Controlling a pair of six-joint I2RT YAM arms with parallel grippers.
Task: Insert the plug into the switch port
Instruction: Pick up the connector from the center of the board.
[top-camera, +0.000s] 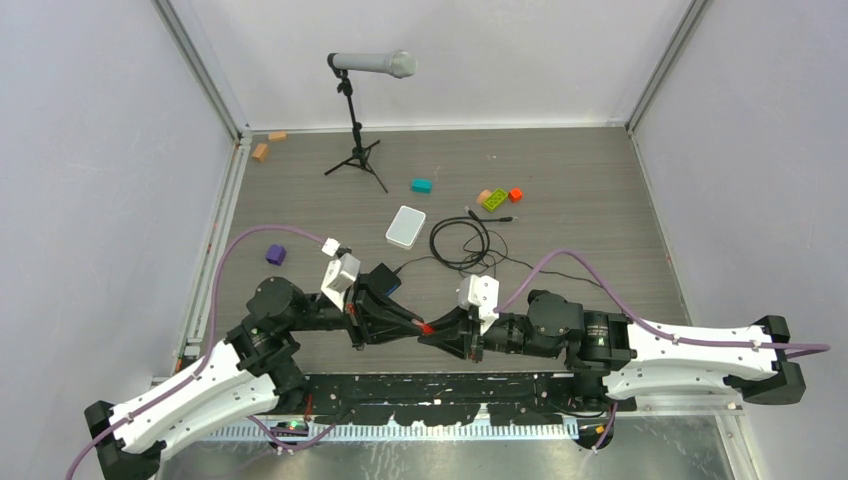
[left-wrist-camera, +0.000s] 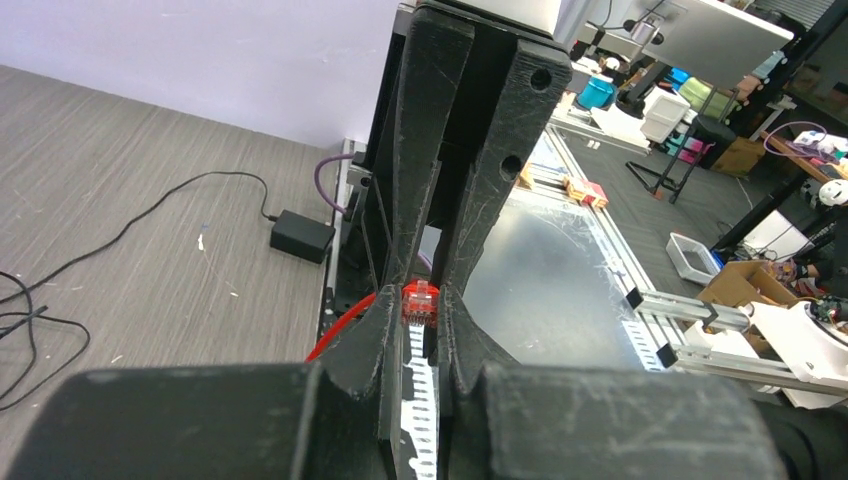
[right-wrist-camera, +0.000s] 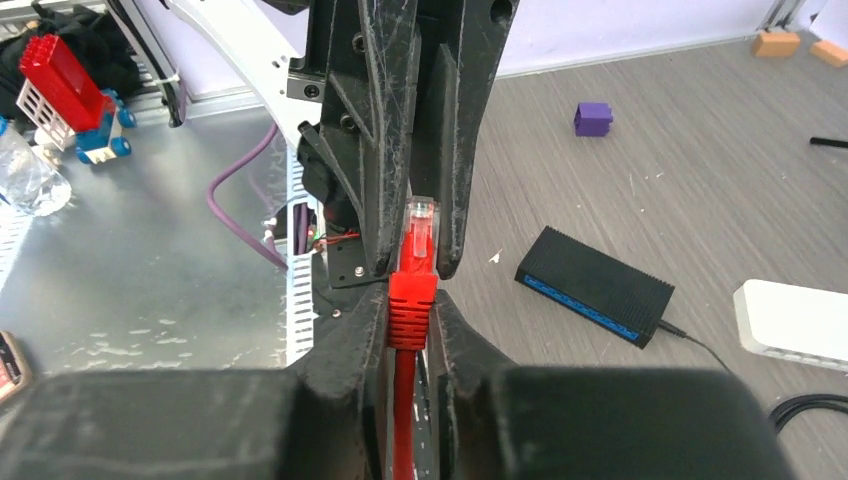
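Note:
The plug (right-wrist-camera: 421, 218) has a clear tip and a red boot, and ends the thin red cable (right-wrist-camera: 404, 400). My right gripper (right-wrist-camera: 412, 298) is shut on the red boot. My left gripper (left-wrist-camera: 420, 306) meets it tip to tip, and its fingertips close round the clear tip of the plug (left-wrist-camera: 420, 299). Both grippers, left (top-camera: 416, 324) and right (top-camera: 433, 331), hold the plug (top-camera: 426, 327) above the table's near middle. The switch (right-wrist-camera: 592, 284), a flat black box with a blue port edge, lies on the table to the right in the right wrist view. My left arm partly covers the switch (top-camera: 386, 277).
A white rounded box (top-camera: 405, 226) and coiled black cables (top-camera: 462, 243) lie behind the grippers. A microphone stand (top-camera: 356, 120) stands at the back. A purple block (top-camera: 276, 254) and coloured blocks (top-camera: 495, 198) are scattered about. A small black adapter (left-wrist-camera: 301, 236) lies near the rail.

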